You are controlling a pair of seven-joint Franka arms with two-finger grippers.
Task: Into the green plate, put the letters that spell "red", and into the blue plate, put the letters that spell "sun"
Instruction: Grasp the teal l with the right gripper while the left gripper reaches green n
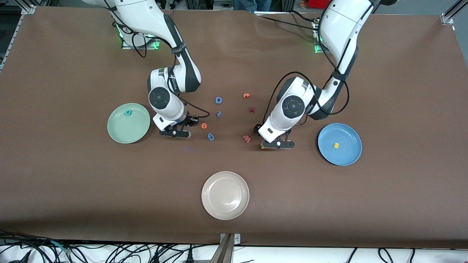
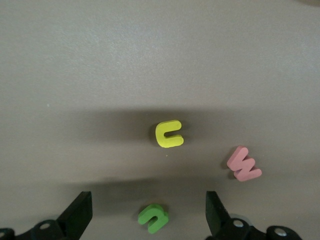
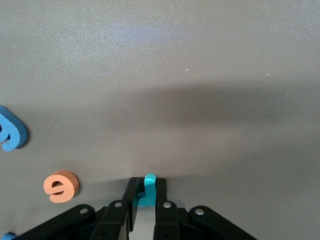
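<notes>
While the right end effector (image 3: 146,200) pinches a teal letter (image 3: 148,190), the orange "e" (image 3: 61,185) lies just beside it.

High front camera, two close wrist cameras

The small yellow foam letter (image 1: 336,145) on the round blue plate (image 1: 347,155) reads "s"; the blue foam capital (image 1: 218,100) on the brown table reads "D".
</notes>
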